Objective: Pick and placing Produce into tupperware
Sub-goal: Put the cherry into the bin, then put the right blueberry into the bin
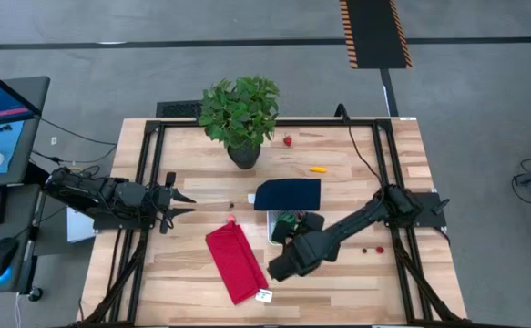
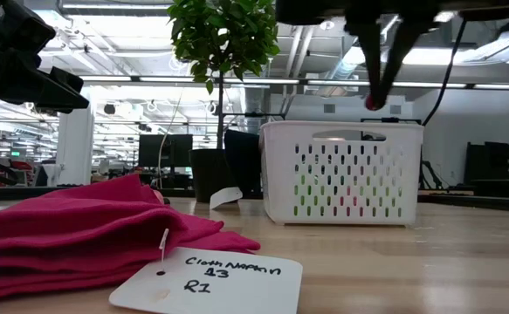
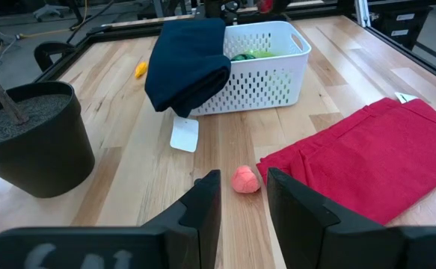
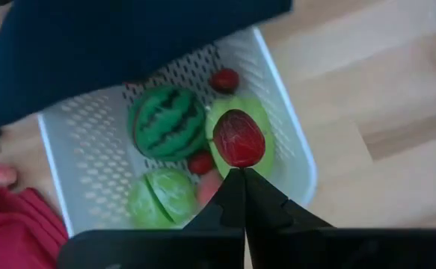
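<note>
The white perforated tupperware (image 1: 280,224) stands mid-table, with a dark navy cover (image 1: 289,194) draped over its far side. Inside lie a striped watermelon (image 4: 165,122), green pieces (image 4: 241,119) and red berries (image 4: 225,78). My right gripper (image 4: 242,170) hovers above it, shut on a small red fruit (image 4: 238,138). My left gripper (image 3: 241,176) waits open at the table's left, with a pink strawberry (image 3: 245,180) on the table just ahead of its fingers. An orange piece (image 1: 317,169), a red strawberry (image 1: 288,141) and tiny berries (image 1: 372,248) lie on the table. My right gripper pinches the small red fruit (image 2: 372,103) between the free ends of its two fingers (image 4: 232,190), coming from above and pointing down. The fruit is lifted clear and hangs over the open tupperware, above the green piece inside.
A potted plant (image 1: 239,114) stands at the far side. A folded red cloth (image 1: 236,262) with a paper tag (image 2: 209,281) lies near the front edge, left of the tupperware. A white tag (image 3: 185,134) lies beside the navy cover. Bare wood shows to the right of the tupperware.
</note>
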### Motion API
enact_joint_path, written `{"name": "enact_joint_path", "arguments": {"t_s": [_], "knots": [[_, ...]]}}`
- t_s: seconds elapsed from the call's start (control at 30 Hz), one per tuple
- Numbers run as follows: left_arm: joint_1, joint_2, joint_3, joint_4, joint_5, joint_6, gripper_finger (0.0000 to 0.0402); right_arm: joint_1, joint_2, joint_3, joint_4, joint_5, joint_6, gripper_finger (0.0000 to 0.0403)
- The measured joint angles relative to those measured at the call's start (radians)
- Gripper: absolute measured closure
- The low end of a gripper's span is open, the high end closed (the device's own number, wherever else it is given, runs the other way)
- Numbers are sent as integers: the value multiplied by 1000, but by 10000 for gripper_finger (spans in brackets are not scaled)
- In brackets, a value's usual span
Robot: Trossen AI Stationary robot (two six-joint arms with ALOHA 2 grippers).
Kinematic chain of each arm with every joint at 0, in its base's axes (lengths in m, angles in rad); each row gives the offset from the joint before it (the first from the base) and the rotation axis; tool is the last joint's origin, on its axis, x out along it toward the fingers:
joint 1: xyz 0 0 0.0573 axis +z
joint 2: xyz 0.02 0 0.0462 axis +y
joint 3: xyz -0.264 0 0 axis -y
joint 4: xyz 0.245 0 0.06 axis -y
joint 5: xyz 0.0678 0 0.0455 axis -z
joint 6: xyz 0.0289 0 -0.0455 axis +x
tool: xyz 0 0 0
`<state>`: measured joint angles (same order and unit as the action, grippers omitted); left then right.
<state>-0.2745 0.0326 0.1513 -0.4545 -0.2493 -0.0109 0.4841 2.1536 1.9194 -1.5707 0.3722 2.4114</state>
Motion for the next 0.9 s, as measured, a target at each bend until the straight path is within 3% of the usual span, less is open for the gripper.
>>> {"name": "enact_joint_path", "arguments": {"t_s": [0.13,0.33,0.6,0.9], "knots": [[0,0,0,0,0,0,301,-50,0,0,21,-39,-27,388],[0,0,0,0,0,0,301,-100,0,-2,36,-74,-113,325],[0,0,0,0,0,0,301,-95,0,-16,16,-192,-53,275],[0,0,0,0,0,0,301,53,0,-24,1,-210,344,274]]}}
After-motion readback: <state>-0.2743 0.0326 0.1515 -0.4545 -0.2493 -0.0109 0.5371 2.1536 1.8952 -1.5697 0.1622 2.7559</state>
